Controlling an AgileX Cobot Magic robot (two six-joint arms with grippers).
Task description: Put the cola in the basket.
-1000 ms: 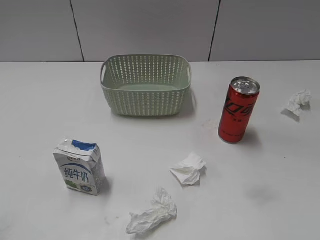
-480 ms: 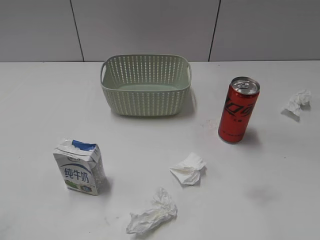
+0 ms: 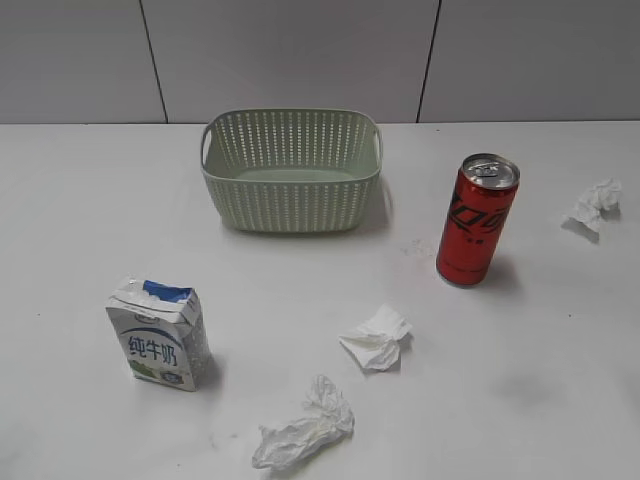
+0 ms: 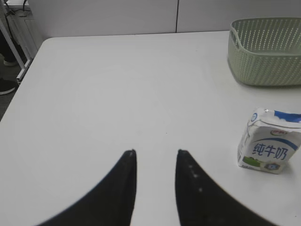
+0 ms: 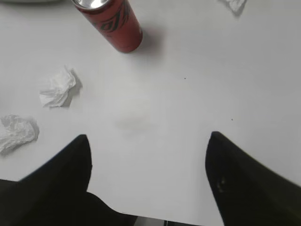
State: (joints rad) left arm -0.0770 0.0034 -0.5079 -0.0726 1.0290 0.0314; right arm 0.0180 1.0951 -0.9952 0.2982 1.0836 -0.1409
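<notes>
The cola (image 3: 478, 219), a tall slim red can with black lettering and a silver top, stands upright on the white table right of the basket (image 3: 291, 172), which is pale green, perforated and empty. The can also shows at the top of the right wrist view (image 5: 109, 22). My right gripper (image 5: 148, 136) is wide open and empty above the table's near edge, well short of the can. My left gripper (image 4: 155, 151) is open and empty over bare table, left of the milk carton (image 4: 268, 147). The basket shows in the left wrist view (image 4: 266, 51). Neither gripper appears in the exterior view.
A white-and-blue milk carton (image 3: 159, 333) stands front left. Crumpled tissues lie at the front middle (image 3: 377, 338), lower front (image 3: 303, 427) and far right (image 3: 594, 204). A grey panelled wall runs behind the table.
</notes>
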